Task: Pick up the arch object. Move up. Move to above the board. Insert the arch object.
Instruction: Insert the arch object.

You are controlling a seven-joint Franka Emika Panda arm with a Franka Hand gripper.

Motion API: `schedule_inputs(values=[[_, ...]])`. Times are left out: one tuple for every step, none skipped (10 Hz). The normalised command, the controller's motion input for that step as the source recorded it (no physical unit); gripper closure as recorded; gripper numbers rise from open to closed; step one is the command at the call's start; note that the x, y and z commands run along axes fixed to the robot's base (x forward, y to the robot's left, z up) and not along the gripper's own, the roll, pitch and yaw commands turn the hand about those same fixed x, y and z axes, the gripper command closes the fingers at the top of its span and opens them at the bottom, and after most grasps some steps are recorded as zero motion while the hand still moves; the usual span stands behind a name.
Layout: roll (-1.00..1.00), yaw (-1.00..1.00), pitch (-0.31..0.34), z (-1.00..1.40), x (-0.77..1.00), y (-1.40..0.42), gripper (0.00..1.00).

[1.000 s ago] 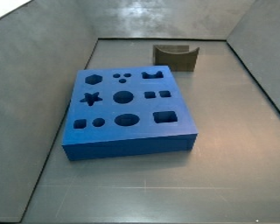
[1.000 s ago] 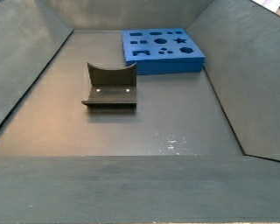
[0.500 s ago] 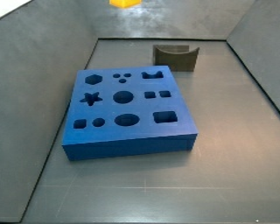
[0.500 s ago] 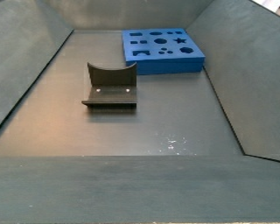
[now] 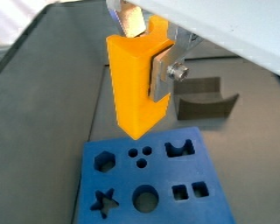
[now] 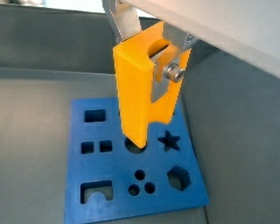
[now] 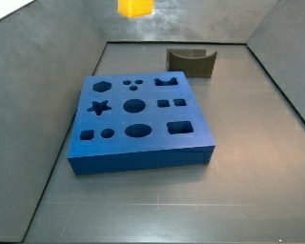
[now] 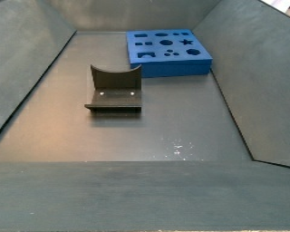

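Between the silver fingers of the gripper (image 5: pixel 149 54), the arch object (image 5: pixel 137 87) is sitting clamped, so the pincer is closed onto it and carrying it in the air; in both wrist views the orange-yellow piece is hanging point-down from the plates (image 6: pixel 146 92). One finger (image 5: pixel 168 68) is pressing flat against the side of the piece, its screw head showing, and in a wrist view the same plate (image 6: pixel 173 70) is lying against the block's upper flank. Below the tip of the piece the board (image 5: pixel 206 210) is spreading out blue, with its star, oval, squares and round holes facing up; the piece is hovering above it and not touching. In a side view only the lower end of the arch object (image 7: pixel 136 8) is showing, at the top edge of the frame, left of centre, well above the board (image 7: pixel 193 143) and apart from it. Behind the board, toward the upper middle of that frame, the fixture (image 7: pixel 193 60) is standing on the grey floor (image 7: pixel 244 191). In a side view the fixture (image 8: pixel 112 90) is sitting left of centre and the board (image 8: pixel 196 62) is lying near the upper right, while the gripper is out of frame there.
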Motion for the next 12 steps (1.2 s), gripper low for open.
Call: schedule_inputs(values=[[0.0,-0.88,-0.033,-0.07,-0.08,0.0,1.0],[0.0,-0.84,-0.029,-0.08,-0.04,0.0,1.0],[0.0,-0.8,-0.029,-0.08,-0.03,0.0,1.0],[-0.01,-0.56,-0.034,0.0,0.0,0.02,1.0],[-0.01,-0.36,-0.017,0.0,0.0,0.03,1.0],[0.0,0.0,0.0,0.0,-0.02,0.0,1.0],[0.0,0.0,0.0,0.0,-0.05,0.0,1.0],[0.04,-0.05,0.0,-0.05,-0.09,0.0,1.0],[-0.04,-0.16,-0.049,-0.16,-0.04,0.03,1.0],[-0.1,-0.25,-0.05,-0.29,0.0,0.09,1.0],[-0.13,-0.31,-0.063,-0.44,0.03,0.06,1.0],[-0.19,-0.7,-0.074,-0.5,0.39,0.08,1.0]])
